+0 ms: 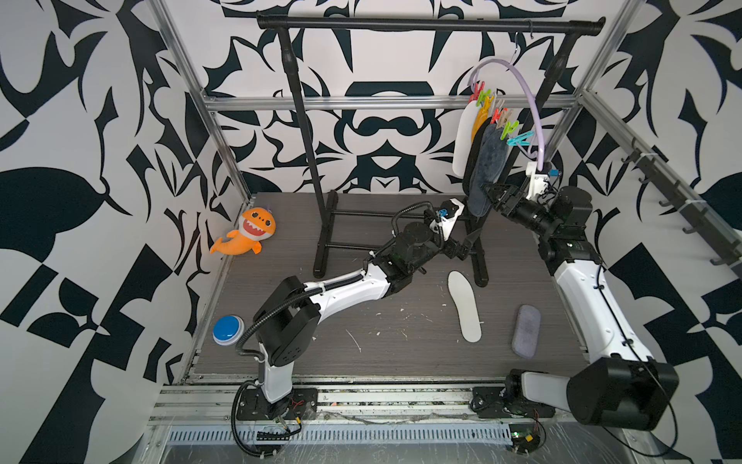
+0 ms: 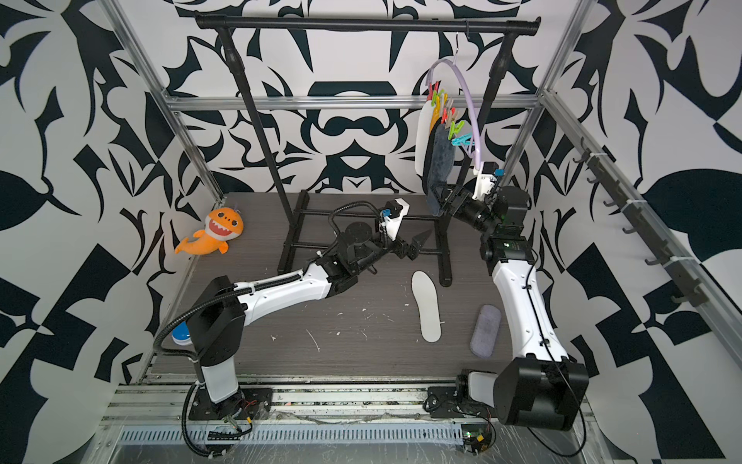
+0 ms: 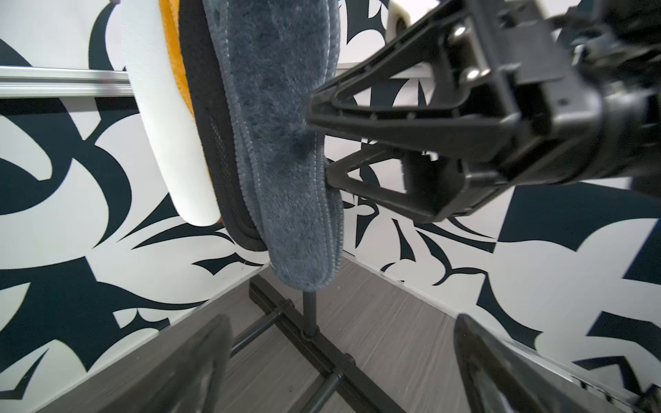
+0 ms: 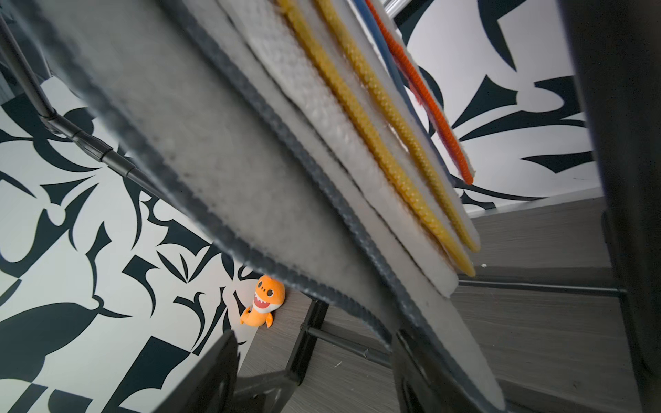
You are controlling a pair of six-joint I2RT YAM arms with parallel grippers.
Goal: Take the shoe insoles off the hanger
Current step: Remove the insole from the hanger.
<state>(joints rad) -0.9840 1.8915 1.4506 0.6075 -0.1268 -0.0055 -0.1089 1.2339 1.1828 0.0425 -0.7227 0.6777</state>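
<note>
The lilac hanger [image 1: 522,76] hangs by its hook from the right end of the black rail. Its coloured pegs [image 1: 498,112] hold several shoe insoles: white [image 1: 461,148], orange [image 1: 478,124], black [image 3: 214,143] and fuzzy dark grey-blue [image 1: 488,160]. Another white insole [image 1: 463,305] lies flat on the floor. My right gripper [image 1: 490,195] is open, and its jaws straddle the lower edge of the grey-blue insole [image 3: 279,143]. One right finger [image 4: 422,372] lies against that insole. My left gripper [image 1: 465,245] hangs open and empty, low beside the rail's right post.
The black clothes rail [image 1: 429,23] stands on two floor feet [image 1: 325,241] joined by crossbars. An orange plush shark [image 1: 249,233] sits in the back left corner. A lilac-grey oblong pad [image 1: 526,331] lies right of the floor insole. A blue button [image 1: 227,329] sits at front left.
</note>
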